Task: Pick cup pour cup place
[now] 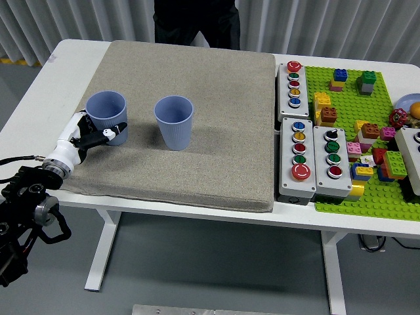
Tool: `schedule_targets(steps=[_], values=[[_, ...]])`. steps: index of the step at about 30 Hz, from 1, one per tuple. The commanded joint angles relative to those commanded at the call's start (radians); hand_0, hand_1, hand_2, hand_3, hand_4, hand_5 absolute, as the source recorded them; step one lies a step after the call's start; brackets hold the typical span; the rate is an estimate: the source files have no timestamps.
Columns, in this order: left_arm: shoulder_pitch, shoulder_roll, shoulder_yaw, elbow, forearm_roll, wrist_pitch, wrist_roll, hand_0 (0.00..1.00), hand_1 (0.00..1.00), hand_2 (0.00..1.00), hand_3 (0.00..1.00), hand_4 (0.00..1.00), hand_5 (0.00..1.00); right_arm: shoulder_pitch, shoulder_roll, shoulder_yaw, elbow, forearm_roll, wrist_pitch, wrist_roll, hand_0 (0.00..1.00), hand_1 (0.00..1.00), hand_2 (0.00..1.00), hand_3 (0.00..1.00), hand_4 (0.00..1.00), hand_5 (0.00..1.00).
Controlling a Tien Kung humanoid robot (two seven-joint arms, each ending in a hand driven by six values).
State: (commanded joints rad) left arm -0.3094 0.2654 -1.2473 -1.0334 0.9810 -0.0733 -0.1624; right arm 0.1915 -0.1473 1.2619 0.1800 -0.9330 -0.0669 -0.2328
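Left hand (pixel 92 136) gripping left cup (pixel 107 117) low on its side, fingers (pixel 113 128) wrapping across the front wall, cup staying upright on mat (pixel 216 118). Second cup (pixel 174 122) standing upright just right of the hand, apart from the held cup, also on mat. Black arm trailing down-left from the hand past table (pixel 65 56) edge. Button boxes (pixel 308 147) sitting far right of the hand, beyond mat's right edge; green baseplate (pixel 367 190) with bricks lying farther right still. Person (pixel 195 23) in dark clothing standing at the far side, up-right of the hand, hands not showing.
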Motion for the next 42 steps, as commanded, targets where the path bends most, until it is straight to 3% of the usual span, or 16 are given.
schedule_targets(steps=[4, 5, 10, 11, 19, 31, 36, 42], values=[[-0.001, 0.001, -0.001, -0.005, 0.005, 0.011, -0.002, 0.783, 0.743, 0.787, 0.729, 0.816, 0.08, 0.003, -0.001, -0.001, 0.0, 0.002, 0.0, 0.0, 0.721, 0.681, 0.673, 0.631, 0.13, 0.39], [-0.001, 0.001, -0.001, -0.006, 0.007, 0.014, -0.002, 0.698, 0.683, 0.719, 0.652, 0.795, 0.063, 0.003, -0.001, -0.002, 0.0, 0.002, 0.0, 0.0, 0.721, 0.681, 0.673, 0.631, 0.13, 0.389], [0.001, 0.001, 0.003, -0.016, 0.004, 0.051, -0.013, 0.698, 0.683, 0.719, 0.652, 0.795, 0.063, 0.005, -0.002, -0.001, 0.0, 0.002, 0.001, 0.0, 0.721, 0.681, 0.673, 0.631, 0.13, 0.389], [0.002, -0.001, 0.004, -0.017, 0.001, 0.063, -0.018, 0.626, 0.595, 0.6, 0.551, 0.77, 0.068, 0.006, -0.002, -0.001, 0.0, 0.0, 0.001, 0.0, 0.721, 0.681, 0.673, 0.631, 0.132, 0.386], [0.014, -0.005, -0.001, -0.033, 0.001, 0.093, -0.033, 0.607, 0.574, 0.575, 0.539, 0.746, 0.057, 0.006, -0.001, 0.001, 0.0, -0.004, 0.002, -0.002, 0.721, 0.681, 0.673, 0.631, 0.131, 0.384], [0.029, 0.003, -0.026, -0.105, 0.087, 0.126, -0.024, 0.6, 0.566, 0.571, 0.536, 0.731, 0.041, 0.007, -0.003, 0.003, 0.0, -0.01, 0.002, -0.003, 0.721, 0.681, 0.673, 0.631, 0.132, 0.374], [0.038, 0.009, -0.043, -0.137, 0.153, 0.147, -0.013, 0.594, 0.563, 0.57, 0.536, 0.714, 0.036, 0.003, -0.003, 0.003, 0.0, -0.013, 0.002, -0.003, 0.721, 0.682, 0.673, 0.631, 0.132, 0.372], [0.048, 0.035, -0.056, -0.193, 0.319, 0.179, 0.03, 0.599, 0.563, 0.572, 0.537, 0.701, 0.021, -0.003, -0.003, 0.004, 0.0, -0.016, 0.002, -0.003, 0.721, 0.681, 0.673, 0.63, 0.131, 0.369]])
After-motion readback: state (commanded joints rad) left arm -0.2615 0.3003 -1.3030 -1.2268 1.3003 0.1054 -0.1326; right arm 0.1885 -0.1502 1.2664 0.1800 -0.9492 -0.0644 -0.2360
